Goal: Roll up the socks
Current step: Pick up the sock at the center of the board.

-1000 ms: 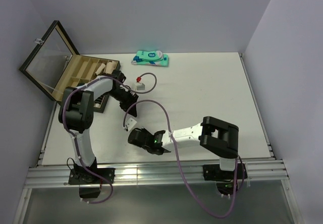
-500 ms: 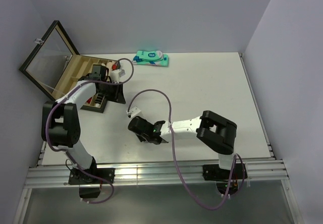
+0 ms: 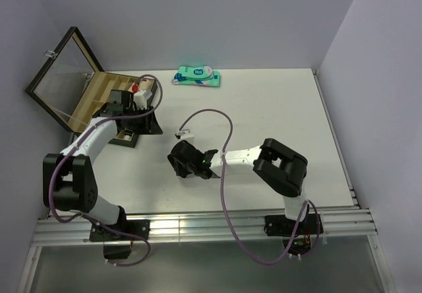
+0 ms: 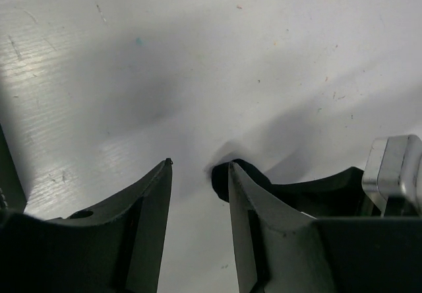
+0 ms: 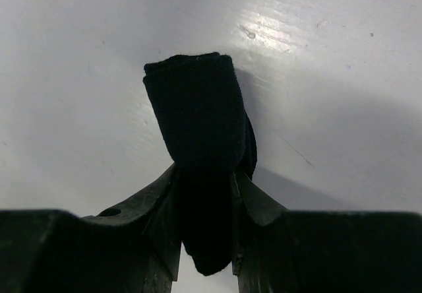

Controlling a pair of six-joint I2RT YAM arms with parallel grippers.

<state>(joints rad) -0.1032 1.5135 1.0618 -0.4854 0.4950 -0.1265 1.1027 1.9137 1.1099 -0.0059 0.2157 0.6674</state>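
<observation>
Grip matters: the right gripper [image 5: 206,171], clamped on the black sock roll [image 5: 194,105] low over the table [image 3: 277,121] middle, should pinch across the fold so nothing unrolls, while the left gripper [image 4: 199,167], jaws apart and empty, hangs beside the wooden box [image 3: 105,85].

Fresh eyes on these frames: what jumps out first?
A bunched black sock pinched in the right gripper, near the middle of the table, fills the right wrist view. The left gripper hangs empty, jaws apart, by the open wooden box at the left rear. A teal packaged pair lies at the far edge.
</observation>
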